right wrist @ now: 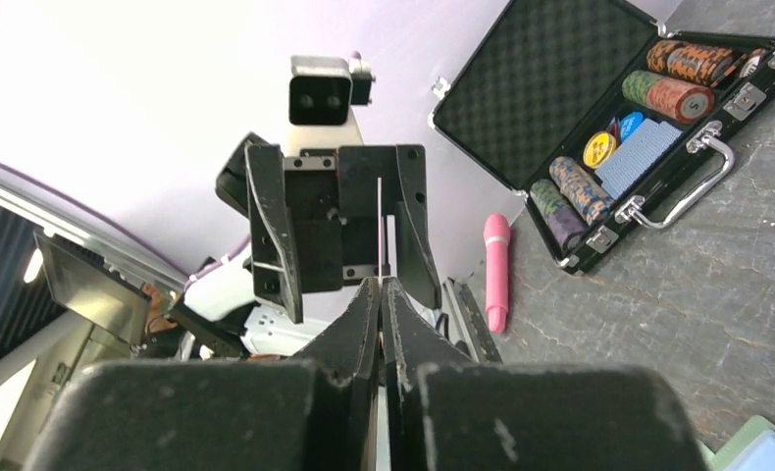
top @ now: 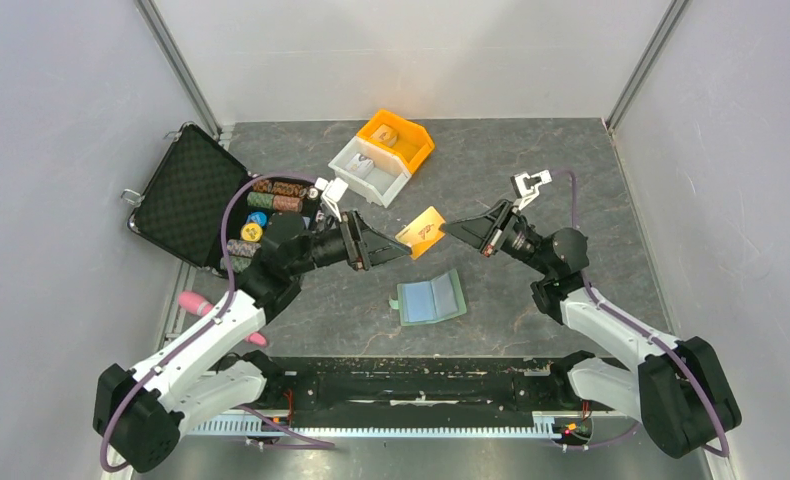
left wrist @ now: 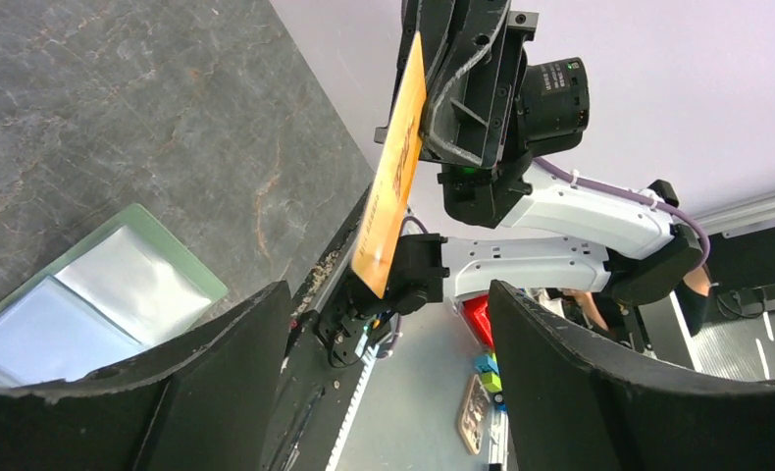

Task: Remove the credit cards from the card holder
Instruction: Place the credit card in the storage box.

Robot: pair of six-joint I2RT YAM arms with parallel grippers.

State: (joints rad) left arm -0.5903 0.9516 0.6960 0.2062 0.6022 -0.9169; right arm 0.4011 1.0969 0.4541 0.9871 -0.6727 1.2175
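Note:
An orange-tan credit card (top: 422, 231) hangs in the air above the table, with my right gripper (top: 451, 231) shut on its right end. In the right wrist view the credit card (right wrist: 380, 221) shows edge-on, rising from the closed right gripper (right wrist: 381, 287). My left gripper (top: 398, 250) is open at the card's left end, its fingers (left wrist: 236, 343) spread and not touching the orange-tan card (left wrist: 393, 177). The sage-green card holder (top: 431, 299) lies open flat on the table below, a bluish card (left wrist: 50, 329) in one clear pocket.
A black foam-lined case (top: 186, 195) with poker chips (top: 276, 194) stands open at the back left. An orange bin (top: 399, 136) and a white bin (top: 371, 169) sit at the back centre. A pink pen (top: 209, 310) lies by the left arm.

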